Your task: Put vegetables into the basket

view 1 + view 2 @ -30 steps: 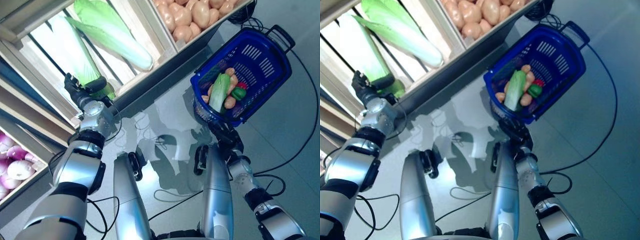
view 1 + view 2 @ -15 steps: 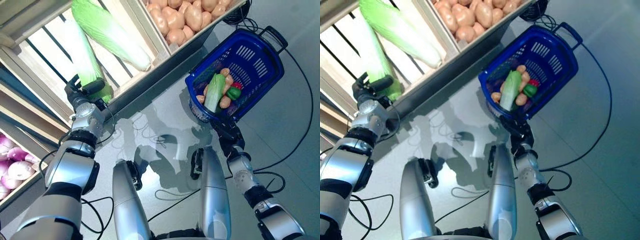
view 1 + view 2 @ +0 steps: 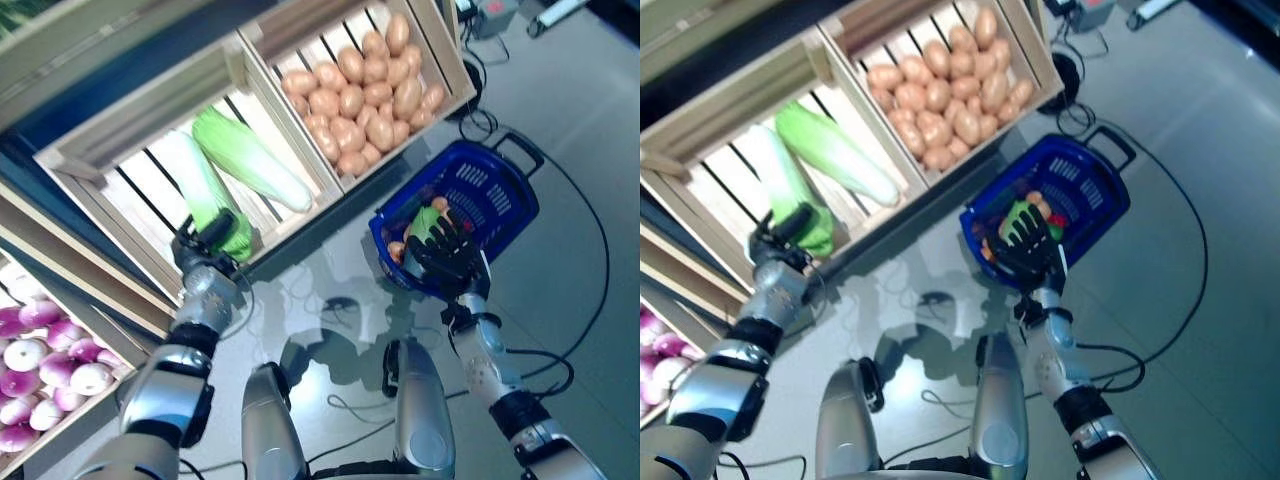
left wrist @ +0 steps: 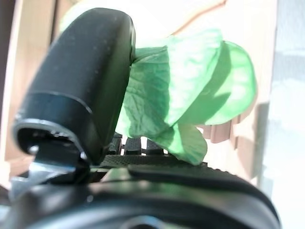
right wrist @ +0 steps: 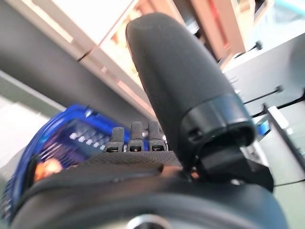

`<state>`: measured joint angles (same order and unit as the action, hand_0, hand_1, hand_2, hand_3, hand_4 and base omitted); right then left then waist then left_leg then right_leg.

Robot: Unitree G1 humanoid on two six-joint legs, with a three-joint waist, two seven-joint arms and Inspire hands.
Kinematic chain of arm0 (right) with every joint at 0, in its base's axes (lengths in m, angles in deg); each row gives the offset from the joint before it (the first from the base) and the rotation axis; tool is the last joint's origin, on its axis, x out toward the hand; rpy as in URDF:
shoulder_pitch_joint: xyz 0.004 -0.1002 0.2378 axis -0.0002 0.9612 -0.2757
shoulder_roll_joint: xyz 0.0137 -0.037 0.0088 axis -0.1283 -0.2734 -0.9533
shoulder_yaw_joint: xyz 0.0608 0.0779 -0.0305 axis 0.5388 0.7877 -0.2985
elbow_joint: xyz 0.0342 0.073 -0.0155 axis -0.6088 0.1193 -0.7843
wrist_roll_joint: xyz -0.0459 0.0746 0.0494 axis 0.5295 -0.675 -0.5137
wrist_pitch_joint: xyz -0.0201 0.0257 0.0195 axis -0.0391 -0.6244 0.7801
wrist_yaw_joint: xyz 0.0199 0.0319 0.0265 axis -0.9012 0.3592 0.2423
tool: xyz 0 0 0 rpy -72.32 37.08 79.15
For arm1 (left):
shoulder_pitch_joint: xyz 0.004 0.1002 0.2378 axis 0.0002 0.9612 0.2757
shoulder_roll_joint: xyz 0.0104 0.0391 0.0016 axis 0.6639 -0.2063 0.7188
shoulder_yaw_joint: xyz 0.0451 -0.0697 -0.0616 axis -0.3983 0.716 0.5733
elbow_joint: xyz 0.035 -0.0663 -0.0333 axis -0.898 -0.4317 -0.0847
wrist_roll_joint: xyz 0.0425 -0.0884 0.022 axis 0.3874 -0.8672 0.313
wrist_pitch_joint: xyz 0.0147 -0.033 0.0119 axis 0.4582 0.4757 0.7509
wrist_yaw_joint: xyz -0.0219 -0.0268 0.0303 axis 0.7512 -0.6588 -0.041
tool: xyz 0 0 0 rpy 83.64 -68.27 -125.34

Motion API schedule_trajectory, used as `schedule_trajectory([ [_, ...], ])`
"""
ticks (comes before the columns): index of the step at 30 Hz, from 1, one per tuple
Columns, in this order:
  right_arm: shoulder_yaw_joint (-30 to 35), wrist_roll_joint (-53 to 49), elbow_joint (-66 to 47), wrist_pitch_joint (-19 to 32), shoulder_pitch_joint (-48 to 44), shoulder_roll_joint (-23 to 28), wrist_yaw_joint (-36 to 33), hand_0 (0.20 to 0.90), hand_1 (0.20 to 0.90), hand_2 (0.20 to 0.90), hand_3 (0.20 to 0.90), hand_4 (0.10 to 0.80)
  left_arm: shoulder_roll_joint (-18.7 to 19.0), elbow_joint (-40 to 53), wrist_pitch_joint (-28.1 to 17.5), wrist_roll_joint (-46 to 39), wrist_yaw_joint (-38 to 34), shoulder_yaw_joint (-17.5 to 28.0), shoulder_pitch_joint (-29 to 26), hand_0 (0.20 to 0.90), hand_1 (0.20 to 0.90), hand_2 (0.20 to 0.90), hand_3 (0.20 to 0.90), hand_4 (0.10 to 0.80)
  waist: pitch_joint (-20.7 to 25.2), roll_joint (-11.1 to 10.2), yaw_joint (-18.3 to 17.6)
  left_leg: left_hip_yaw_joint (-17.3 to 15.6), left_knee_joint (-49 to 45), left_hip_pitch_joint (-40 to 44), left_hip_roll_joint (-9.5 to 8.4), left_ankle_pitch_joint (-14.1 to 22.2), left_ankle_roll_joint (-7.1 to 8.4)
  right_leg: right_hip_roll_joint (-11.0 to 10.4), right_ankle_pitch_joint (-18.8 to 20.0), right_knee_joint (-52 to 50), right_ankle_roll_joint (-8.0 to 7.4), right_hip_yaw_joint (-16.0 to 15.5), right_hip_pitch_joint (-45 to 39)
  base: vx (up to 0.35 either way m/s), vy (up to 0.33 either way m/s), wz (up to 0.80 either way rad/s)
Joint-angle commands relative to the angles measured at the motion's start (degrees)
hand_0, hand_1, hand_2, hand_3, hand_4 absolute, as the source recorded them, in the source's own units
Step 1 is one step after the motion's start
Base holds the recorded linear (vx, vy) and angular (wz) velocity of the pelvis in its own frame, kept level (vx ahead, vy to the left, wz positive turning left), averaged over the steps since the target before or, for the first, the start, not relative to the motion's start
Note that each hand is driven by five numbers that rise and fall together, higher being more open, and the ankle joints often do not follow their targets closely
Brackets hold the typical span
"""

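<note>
Two long green cabbages lie in a slatted wooden crate (image 3: pixel 120 200). My left hand (image 3: pixel 203 255) is at the leafy end of the nearer cabbage (image 3: pixel 205 190); its fingers and thumb (image 4: pixel 81 81) have closed on the green leaf (image 4: pixel 190 95). The other cabbage (image 3: pixel 250 160) lies beside it. On the floor stands the blue basket (image 3: pixel 478 192), holding a green vegetable (image 3: pixel 424 217) and several small round ones. My right hand (image 3: pixel 447 258) hovers open over the basket's near rim with its fingers spread and nothing in it. Its wrist view shows the basket (image 5: pixel 62 133) past its fingers.
A crate of potatoes (image 3: pixel 360 85) stands right of the cabbage crate, close to the basket. Purple and white onions (image 3: pixel 40 350) fill a lower crate at the far left. A dark device (image 3: pixel 495 12) and cables lie on the floor behind the basket.
The camera has shifted, so more of the crates shows. My right hand has risen from below the basket to its near rim. The left hand stays at the cabbage's leafy end.
</note>
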<state>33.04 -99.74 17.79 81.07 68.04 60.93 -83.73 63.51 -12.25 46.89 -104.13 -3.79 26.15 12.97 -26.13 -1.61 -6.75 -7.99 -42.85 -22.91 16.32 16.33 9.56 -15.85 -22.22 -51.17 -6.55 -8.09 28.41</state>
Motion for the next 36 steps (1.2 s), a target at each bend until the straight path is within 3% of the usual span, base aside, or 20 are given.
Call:
schedule_trajectory([
  [1,-0.1,3.2,-4.9,8.8,2.6,-1.1,4.4,0.900,0.900,0.900,0.900,0.800,-0.3,6.0,-8.9,4.3,-0.3,-1.1,3.3,0.300,0.300,0.300,0.300,0.400,9.7,0.8,1.1,-0.8,7.0,2.6,-1.48,-3.7,-5.43,-2.1,7.8,10.8,1.90,0.4,-6.6,0.052,-0.048,0.09],
  [4,0.9,1.9,-7.5,9.5,5.0,-1.7,9.7,0.900,0.900,0.900,0.900,0.800,-2.9,10.6,-9.1,9.1,-0.7,-2.1,7.3,0.300,0.300,0.300,0.300,0.400,11.2,0.8,1.9,-1.0,10.1,5.9,-2.18,-4.6,-5.53,-2.0,9.2,14.9,1.32,-0.8,-10.6,0.045,-0.062,0.03],
  [7,2.5,4.7,-8.7,9.4,6.5,-1.8,9.6,0.900,0.900,0.900,0.900,0.800,-4.4,14.5,-9.5,13.7,-0.9,-2.0,10.7,0.300,0.300,0.300,0.300,0.400,12.8,0.9,2.7,-1.8,14.6,10.0,-2.87,-6.3,-5.42,-1.8,10.9,19.7,0.52,-2.3,-14.8,0.057,-0.079,0.02],
  [12,4.3,5.8,-11.2,6.9,8.3,-1.3,14.1,0.900,0.900,0.900,0.900,0.800,-4.1,22.9,-10.0,23.0,-3.8,-1.8,15.8,0.300,0.300,0.300,0.300,0.400,14.9,0.3,3.5,-2.9,20.2,14.7,-3.36,-8.4,-5.10,-0.7,13.7,27.6,-0.44,-4.1,-20.2,0.046,-0.061,0.01],
  [15,5.4,3.8,-12.0,2.3,9.0,-0.9,18.6,0.900,0.900,0.900,0.900,0.800,-2.5,26.4,-10.5,28.5,-4.2,-1.3,17.7,0.300,0.300,0.300,0.300,0.400,15.3,-0.1,4.0,-3.4,22.5,16.8,-3.60,-9.3,-4.94,-0.3,14.8,30.6,-0.85,-4.7,-22.6,0.017,-0.051,-0.06],
  [19,7.3,-4.7,-11.4,-6.4,10.3,-0.4,29.6,0.900,0.900,0.900,0.900,0.800,0.4,30.6,-10.1,35.1,1.1,-0.7,20.0,0.300,0.300,0.300,0.300,0.400,16.6,-0.8,4.6,-4.3,28.6,21.0,-3.89,-11.7,-4.34,0.6,16.9,36.8,-1.43,-6.2,-27.1,0.048,-0.071,-0.03],
  [27,10.9,-11.0,-10.0,-16.2,9.2,2.1,35.6,0.900,0.900,0.900,0.900,0.800,4.8,36.5,-8.6,43.8,14.0,-2.6,22.9,0.300,0.300,0.300,0.300,0.400,20.1,-1.1,6.4,-3.9,42.1,27.3,-5.51,-16.8,-3.36,2.4,22.3,48.3,-2.75,-8.6,-33.4,0.082,-0.046,0.07],
  [36,9.4,-20.0,-9.8,-26.2,3.9,4.5,41.2,0.900,0.900,0.900,0.900,0.800,7.4,36.2,-9.8,50.3,20.0,-7.9,21.3,0.300,0.300,0.300,0.300,0.400,22.0,-1.1,7.9,-3.2,47.3,29.6,-5.70,-18.0,-3.04,3.5,24.0,52.9,-3.00,-9.7,-35.9,0.042,-0.016,0.04],
])
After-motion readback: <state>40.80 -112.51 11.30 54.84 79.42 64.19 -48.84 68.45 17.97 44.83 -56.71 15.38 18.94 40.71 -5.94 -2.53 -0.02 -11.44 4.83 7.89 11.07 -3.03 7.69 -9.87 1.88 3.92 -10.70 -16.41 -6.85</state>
